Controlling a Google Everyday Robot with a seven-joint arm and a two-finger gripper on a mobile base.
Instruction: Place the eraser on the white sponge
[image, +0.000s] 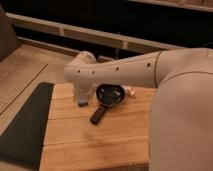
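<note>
My arm reaches in from the right across the wooden table (100, 145). Its white wrist bends down at the table's back left. The gripper (82, 101) hangs below the wrist, just left of a round black pan (110, 95) with a black handle (98, 114). A small dark blue-grey piece (82, 104) shows at the gripper's tip, likely the eraser; I cannot tell whether it is held or lying on the wood. A small pale object (131, 91), likely the white sponge, peeks out right of the pan, partly hidden by my arm.
A dark mat (25, 125) lies along the table's left side. A wooden ledge and dark wall (100, 35) run behind the table. My arm's large white body (182, 115) fills the right side.
</note>
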